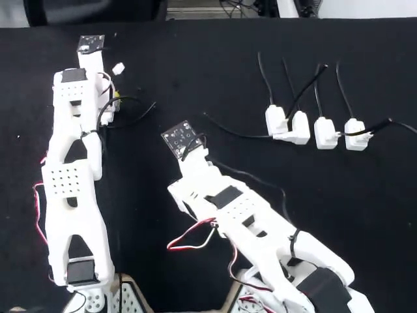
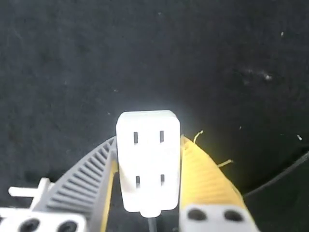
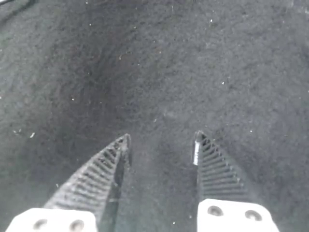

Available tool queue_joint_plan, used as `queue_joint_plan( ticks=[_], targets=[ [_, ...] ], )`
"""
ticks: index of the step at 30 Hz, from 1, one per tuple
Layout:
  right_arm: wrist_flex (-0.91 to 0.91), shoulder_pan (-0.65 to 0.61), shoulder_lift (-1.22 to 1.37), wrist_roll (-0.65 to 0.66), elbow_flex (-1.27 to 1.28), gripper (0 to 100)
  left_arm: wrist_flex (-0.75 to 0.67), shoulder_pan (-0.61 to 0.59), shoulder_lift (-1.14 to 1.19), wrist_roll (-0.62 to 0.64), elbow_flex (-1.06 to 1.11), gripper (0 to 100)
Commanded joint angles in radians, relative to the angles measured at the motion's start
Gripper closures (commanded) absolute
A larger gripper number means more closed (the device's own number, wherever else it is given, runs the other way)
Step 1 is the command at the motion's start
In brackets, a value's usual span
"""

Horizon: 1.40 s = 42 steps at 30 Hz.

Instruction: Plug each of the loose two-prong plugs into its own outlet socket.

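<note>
Black cloth (image 1: 195, 59) spreads wide in the upper middle — left gripper (image 2: 149, 142) clamps a white socket (image 2: 147, 169) at upper left, right gripper (image 3: 161, 142) gapes near centre.

The table (image 1: 195, 59) beneath me wears a black cloth, matte and flecked with pale lint. Beyond the table's far edge I see a dark rounded shape (image 1: 91, 9) toward one corner, a tangle of cables (image 1: 238, 8) past the middle, and a white panel (image 1: 365, 8) at the other corner
</note>
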Motion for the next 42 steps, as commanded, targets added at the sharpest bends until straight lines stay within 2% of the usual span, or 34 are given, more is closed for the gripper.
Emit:
queue_joint_plan(
  ticks=[1, 7, 9, 14, 18, 22, 27, 35, 38, 42],
  targets=[
    [-0.025, -0.005, -0.042, 0.0, -0.007, 80.4, 0.071, 0.01, -0.052, 0.037, -0.105, 97],
    [-0.025, -0.005, -0.042, 0.0, -0.007, 80.4, 0.384, 0.018, -0.153, 0.025, -0.366, 97],
    [-0.025, -0.005, -0.042, 0.0, -0.007, 80.4, 0.462, 0.005, -0.161, -0.025, -0.435, 97],
    [-0.025, -0.005, -0.042, 0.0, -0.007, 80.4, 0.517, -0.031, -0.153, -0.229, -0.45, 97],
    [-0.025, -0.005, -0.042, 0.0, -0.007, 80.4, 0.519, -0.062, -0.249, -0.354, -0.357, 97],
    [-0.025, -0.005, -0.044, 0.0, -0.007, 80.4, 0.519, -0.064, -0.451, -0.402, -0.097, 97],
    [-0.025, -0.005, -0.044, 0.0, -0.007, 80.4, 0.482, -0.065, -0.747, -0.474, 0.374, 97],
    [-0.025, -0.005, -0.044, 0.0, -0.007, 80.4, 0.092, -0.076, -1.209, -0.687, 1.228, 97],
    [-0.025, -0.005, -0.042, 0.0, -0.007, 80.4, -0.044, -0.062, -1.359, -0.755, 1.474, 97],
    [-0.025, -0.005, -0.042, 0.0, -0.007, 80.4, -0.149, -0.056, -1.49, -0.842, 1.738, 97]
  ],
)
